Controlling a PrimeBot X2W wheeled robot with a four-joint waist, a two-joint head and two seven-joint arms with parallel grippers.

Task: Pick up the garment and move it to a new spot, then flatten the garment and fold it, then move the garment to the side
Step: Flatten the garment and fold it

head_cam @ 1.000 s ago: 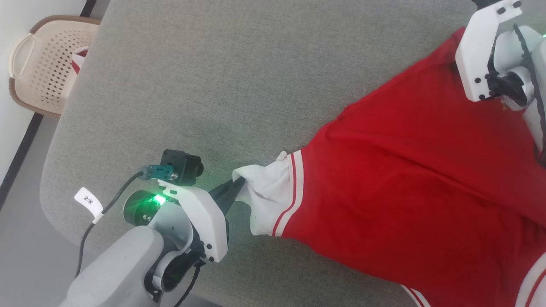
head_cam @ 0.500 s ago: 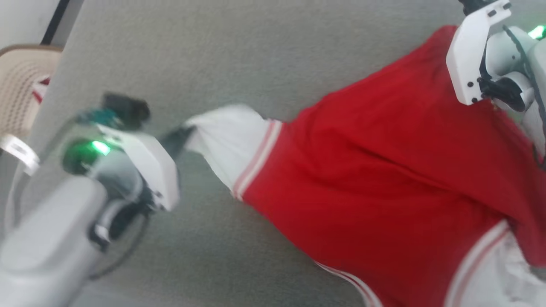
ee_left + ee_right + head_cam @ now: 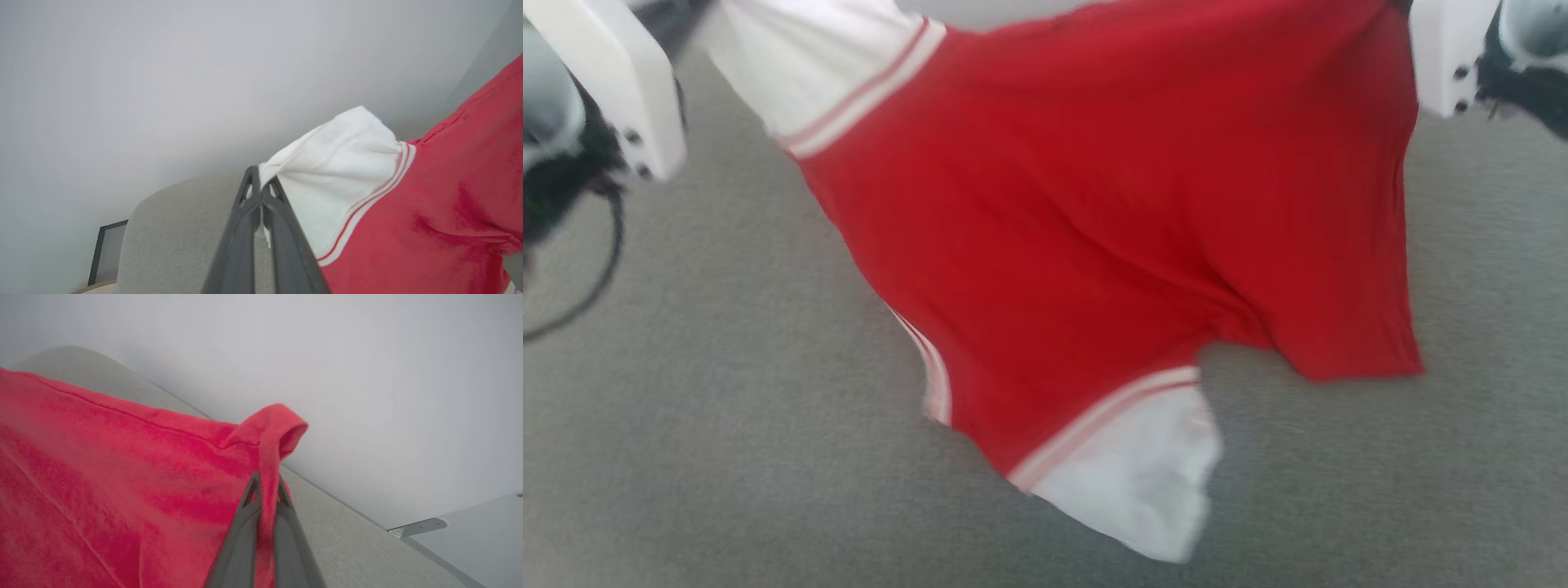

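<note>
Above the grey cushion (image 3: 686,408), your shirt (image 3: 1094,204) hung stretched lengthwise between the left gripper (image 3: 259,183), clenched on its white sleeve (image 3: 335,163), and the right gripper (image 3: 267,482), clenched on a red corner (image 3: 282,424).

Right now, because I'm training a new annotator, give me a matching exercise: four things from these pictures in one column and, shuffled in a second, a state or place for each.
Column one
1. left gripper
2. right gripper
3. lower white sleeve
4. grey surface

Column two
A. shut on a red corner of the garment
B. lying beneath the garment
C. shut on the upper white sleeve
D. part of the garment that no gripper holds

Pairs: 1-C, 2-A, 3-D, 4-B
</note>
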